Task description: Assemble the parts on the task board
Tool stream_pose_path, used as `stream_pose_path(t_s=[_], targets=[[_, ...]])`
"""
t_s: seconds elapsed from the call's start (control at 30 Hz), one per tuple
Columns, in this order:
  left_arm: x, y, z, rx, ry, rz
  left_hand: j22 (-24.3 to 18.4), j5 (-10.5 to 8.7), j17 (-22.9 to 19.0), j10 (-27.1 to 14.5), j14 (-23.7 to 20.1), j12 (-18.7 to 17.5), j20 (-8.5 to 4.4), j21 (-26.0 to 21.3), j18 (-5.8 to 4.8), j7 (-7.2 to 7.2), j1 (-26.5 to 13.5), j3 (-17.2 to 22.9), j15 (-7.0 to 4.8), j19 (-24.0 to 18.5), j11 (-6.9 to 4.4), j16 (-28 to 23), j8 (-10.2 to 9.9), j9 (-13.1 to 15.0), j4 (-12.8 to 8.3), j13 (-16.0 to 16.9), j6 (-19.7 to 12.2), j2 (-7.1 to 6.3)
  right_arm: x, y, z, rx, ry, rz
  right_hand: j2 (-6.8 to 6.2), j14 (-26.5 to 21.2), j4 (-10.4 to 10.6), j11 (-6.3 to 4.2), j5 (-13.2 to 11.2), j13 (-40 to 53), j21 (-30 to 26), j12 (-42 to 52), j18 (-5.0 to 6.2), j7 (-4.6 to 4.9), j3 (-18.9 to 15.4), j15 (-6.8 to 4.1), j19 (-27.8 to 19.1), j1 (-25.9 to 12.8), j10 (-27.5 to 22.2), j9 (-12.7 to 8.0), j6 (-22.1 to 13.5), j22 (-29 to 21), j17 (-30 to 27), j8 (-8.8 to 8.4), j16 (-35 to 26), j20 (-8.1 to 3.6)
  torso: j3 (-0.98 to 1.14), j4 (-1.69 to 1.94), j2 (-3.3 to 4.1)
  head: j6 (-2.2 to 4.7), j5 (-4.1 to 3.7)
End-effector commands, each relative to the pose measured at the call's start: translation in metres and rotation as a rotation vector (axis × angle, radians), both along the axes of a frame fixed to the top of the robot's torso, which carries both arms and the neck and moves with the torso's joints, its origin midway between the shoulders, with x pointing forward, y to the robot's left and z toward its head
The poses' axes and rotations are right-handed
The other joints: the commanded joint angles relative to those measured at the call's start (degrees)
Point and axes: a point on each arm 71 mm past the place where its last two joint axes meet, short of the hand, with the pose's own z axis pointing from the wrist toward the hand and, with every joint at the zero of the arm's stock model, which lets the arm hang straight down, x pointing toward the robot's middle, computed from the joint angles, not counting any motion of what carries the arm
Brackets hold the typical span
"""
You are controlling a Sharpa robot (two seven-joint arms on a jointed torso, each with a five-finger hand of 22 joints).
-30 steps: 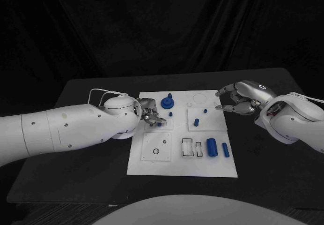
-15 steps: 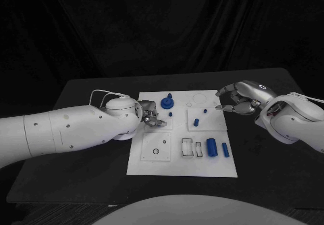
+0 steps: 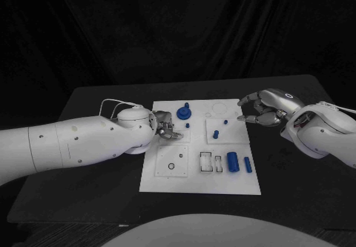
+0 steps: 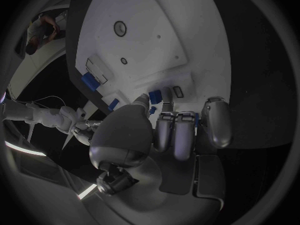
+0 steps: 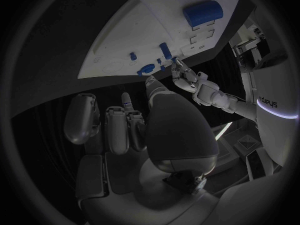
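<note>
Left hand [image 3: 166, 129] curled low over the task board [image 3: 200, 182], grip impossible to tell. Right hand [image 3: 263, 109] hovered beside board edge, fingers curled, holding nothing.

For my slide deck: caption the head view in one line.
Left robot hand rests at the white task board's left edge, right robot hand hovers by its far right corner, blue parts lying on it.
</note>
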Motion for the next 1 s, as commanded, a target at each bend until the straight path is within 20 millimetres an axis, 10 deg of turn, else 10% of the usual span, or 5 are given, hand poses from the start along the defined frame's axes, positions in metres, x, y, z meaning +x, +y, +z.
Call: stream_pose_path(t_s=[0.03, 0.37, 0.7, 1.0], targets=[[-0.0010, -0.0034, -0.0004, -0.014, 0.002, -0.027, 3.2, 2.15, 11.8, 2.9, 4.3, -0.1, -0.32, -0.4, -0.73, -0.10, 0.9, 0.8, -0.38, 0.0, -0.43, -0.2, -0.5, -0.2, -0.1, 11.4, 0.3, -0.02, -0.0006, -0.0004, -0.0006, 0.002, -0.001, -0.006, 0.56, 4.2, -0.3, 0.33, 0.2, 10.5, -0.2, -0.3, 0.46, -0.05, 0.0, 0.34, -0.1, 0.2, 2.6, -0.1, 0.4, 9.1, 7.3, 0.39, -0.2, 0.18, 0.03, 0.01, 0.04, 0.00, 0.07], [-0.0027, -0.0061, 0.0005, -0.033, -0.003, -0.044, 3.5, 16.08, 11.8, 2.8, 4.2, -0.2, -0.74, -0.8, -0.69, -0.58, 6.6, 6.7, -0.80, 0.0, -0.90, -0.2, -1.3, -0.8, -3.0, 11.3, -0.3, -1.23, -0.0006, -0.0008, -0.0006, 0.002, -0.002, -0.010, 0.83, 4.2, -0.9, 0.35, 2.1, 10.4, -0.3, -0.4, 0.47, -0.01, 0.2, 0.35, -0.1, 1.0, 2.6, -0.5, 0.6, 9.1, 7.2, 0.38, -0.3, 0.18, 0.02, 0.01, 0.02, 0.00, -0.06], [-0.0027, -0.0063, 0.0023, -0.057, -0.021, -0.045, 4.1, 16.60, 11.9, 2.8, 4.3, -0.2, -0.76, -1.1, -0.74, -0.36, 6.7, 21.3, -0.72, 0.3, -0.82, -0.2, -0.8, -0.1, -3.2, 11.4, -0.5, -6.75, -0.0006, -0.0013, -0.0011, -0.001, 0.003, -0.015, 0.99, 4.2, -1.1, 0.37, 2.8, 10.4, -0.4, -0.4, 0.49, 0.02, 0.4, 0.36, -0.1, 1.2, 2.6, -0.6, 0.7, 9.0, 7.2, 0.39, -0.4, 0.19, 0.04, 0.04, 0.01, 0.00, -0.16], [-0.0034, -0.0002, 0.0043, -0.056, -0.020, -0.043, 4.2, 16.33, 11.6, 2.5, 4.1, -0.5, -0.69, -1.5, -0.69, -0.33, 5.7, 24.7, -0.72, 0.2, -0.78, -0.4, -0.4, 0.4, -3.6, 11.1, -0.4, -7.86, -0.0007, -0.0019, -0.0015, -0.003, 0.009, -0.020, 1.21, 4.1, -1.4, 0.39, 3.5, 10.3, -0.7, -0.5, 0.52, 0.05, 0.6, 0.38, -0.1, 1.6, 2.5, -0.8, 0.8, 9.0, 7.0, 0.38, -0.5, 0.20, 0.04, 0.05, 0.01, 0.00, -0.43]])
